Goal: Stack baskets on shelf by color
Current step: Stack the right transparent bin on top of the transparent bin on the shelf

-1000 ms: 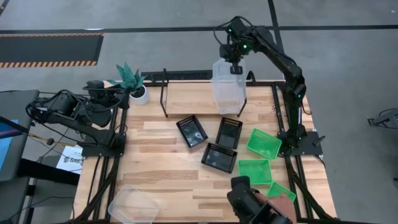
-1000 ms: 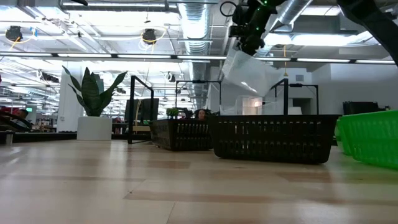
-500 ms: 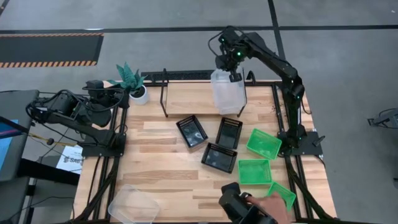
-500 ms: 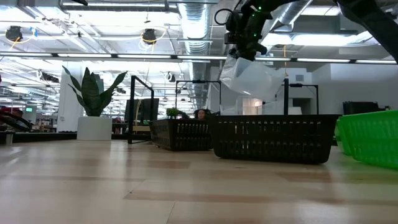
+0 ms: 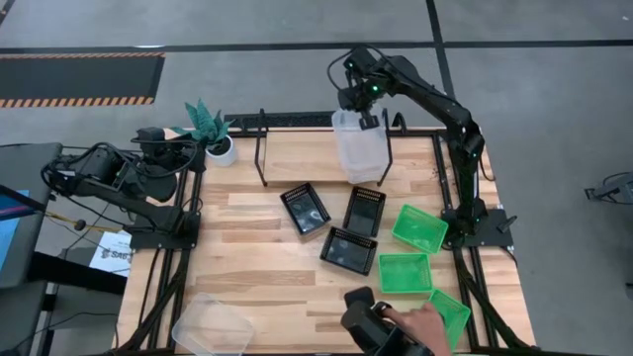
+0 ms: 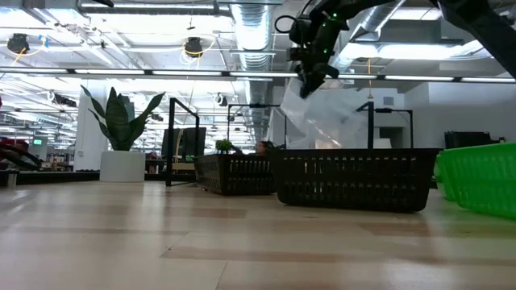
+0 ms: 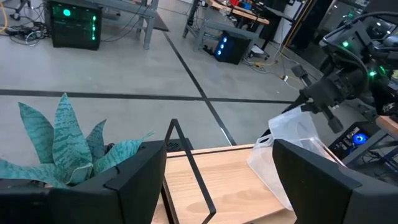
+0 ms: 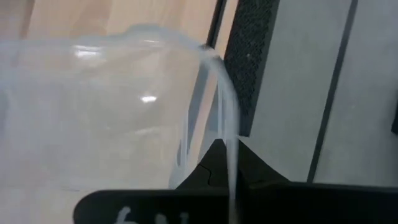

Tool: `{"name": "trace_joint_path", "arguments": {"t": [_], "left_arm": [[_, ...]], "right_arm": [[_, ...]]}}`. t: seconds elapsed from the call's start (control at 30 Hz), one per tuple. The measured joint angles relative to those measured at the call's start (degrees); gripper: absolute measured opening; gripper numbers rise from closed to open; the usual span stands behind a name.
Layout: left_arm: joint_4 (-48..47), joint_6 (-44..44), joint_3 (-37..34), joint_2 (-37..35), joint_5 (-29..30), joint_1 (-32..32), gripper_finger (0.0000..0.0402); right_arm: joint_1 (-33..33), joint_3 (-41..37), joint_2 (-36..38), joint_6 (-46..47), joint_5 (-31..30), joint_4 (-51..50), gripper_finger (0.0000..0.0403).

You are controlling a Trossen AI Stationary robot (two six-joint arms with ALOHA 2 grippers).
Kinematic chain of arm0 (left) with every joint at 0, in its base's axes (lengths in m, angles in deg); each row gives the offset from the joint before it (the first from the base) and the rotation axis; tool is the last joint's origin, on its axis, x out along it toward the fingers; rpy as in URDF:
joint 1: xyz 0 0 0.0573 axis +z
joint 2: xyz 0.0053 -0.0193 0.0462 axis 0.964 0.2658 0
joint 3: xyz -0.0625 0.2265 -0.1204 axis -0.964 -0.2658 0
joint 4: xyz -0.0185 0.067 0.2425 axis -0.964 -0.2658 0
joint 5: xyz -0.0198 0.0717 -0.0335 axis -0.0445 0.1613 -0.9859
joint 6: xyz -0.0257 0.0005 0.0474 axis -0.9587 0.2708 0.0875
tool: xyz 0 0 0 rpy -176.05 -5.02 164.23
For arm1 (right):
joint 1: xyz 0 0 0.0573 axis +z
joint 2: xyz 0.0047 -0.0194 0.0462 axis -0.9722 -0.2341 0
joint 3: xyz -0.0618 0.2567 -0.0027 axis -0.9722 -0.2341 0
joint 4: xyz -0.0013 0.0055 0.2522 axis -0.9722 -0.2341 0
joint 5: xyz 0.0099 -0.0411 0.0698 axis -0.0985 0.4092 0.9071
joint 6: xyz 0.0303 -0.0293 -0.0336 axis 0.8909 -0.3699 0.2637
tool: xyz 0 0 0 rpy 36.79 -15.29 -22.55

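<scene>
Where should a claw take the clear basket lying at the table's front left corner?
Take the clear basket by its thin upright rim, coming straight down from above with one finger inside the wall and one outside. It lies flat, open side up and alone, and the right claw holds its own clear basket by the rim that way.

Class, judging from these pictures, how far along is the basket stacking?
Barely begun. Nothing looks finished: the right gripper holds a clear basket tilted over the shelf. Left: one clear basket at the table's near edge, three black baskets, three green baskets. The left gripper waits beside the plant.
</scene>
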Motion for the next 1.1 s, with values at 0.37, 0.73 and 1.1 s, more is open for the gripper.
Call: {"name": "trace_joint_path", "arguments": {"t": [0.37, 0.73, 1.1], "left_arm": [[0.0, -0.11, 0.0, 0.0, 0.0, 0.0, 0.0283], [0.0, -0.67, 0.0, 0.0, 1.12, 0.01, 0.0283], [0.02, -3.5, 0.0, -0.01, 3.02, 0.01, 0.0283]], "right_arm": [[-0.7, 0.0, 0.0, 1.65, 1.39, 3.72, 0.0003], [0.46, 3.22, 0.07, -0.1, -1.67, 5.93, 0.0002], [0.69, 7.73, 0.02, -3.29, -7.1, 3.17, 0.0002]]}}
